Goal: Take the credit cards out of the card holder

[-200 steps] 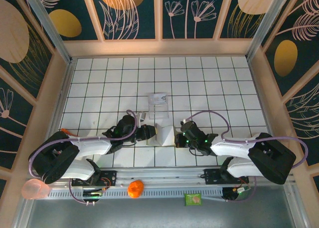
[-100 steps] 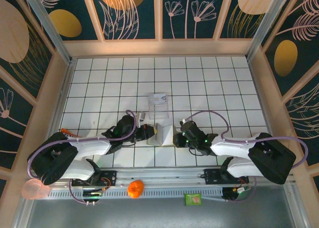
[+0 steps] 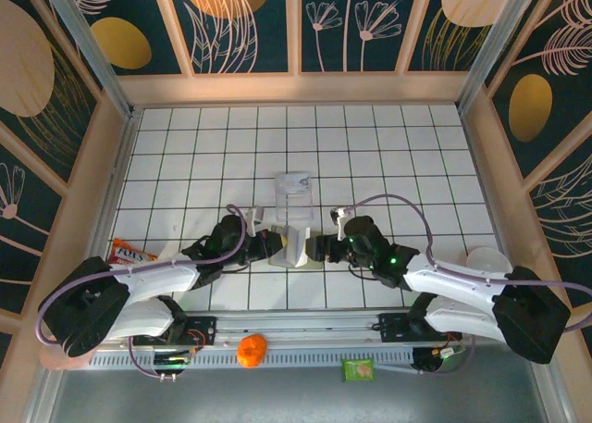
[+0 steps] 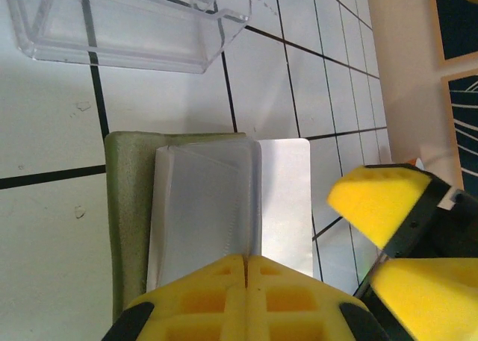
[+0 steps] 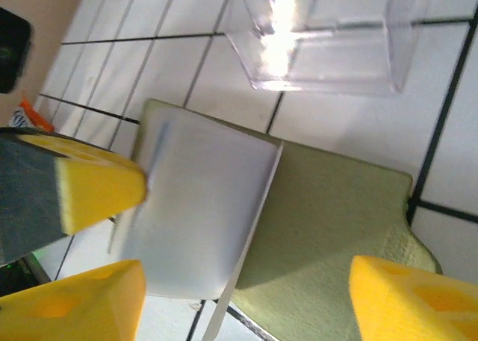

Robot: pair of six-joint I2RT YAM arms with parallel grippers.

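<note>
White tiled table (image 3: 416, 145) bears the open holder (image 3: 300, 242) mid-frame, spread left-right between both grippers. The left gripper (image 3: 275, 247) clamps its pale flap, and the right gripper (image 3: 319, 249) is released.

This is a robotics lab test cell, not a home or shop. The table (image 3: 388, 155) is a white board ruled with a black grid, boxed in on three sides by staged wall panels (image 3: 245, 25) of dark teal printed with pale flowers and gold ovals, set in light wood frames. Bare aluminium posts (image 3: 88, 43) stand at the corners. The left arm (image 3: 153, 275) and right arm (image 3: 453, 279), trailing lilac cables (image 3: 388, 201), are bolted to a metal rail (image 3: 305, 335) along the near edge.
</note>
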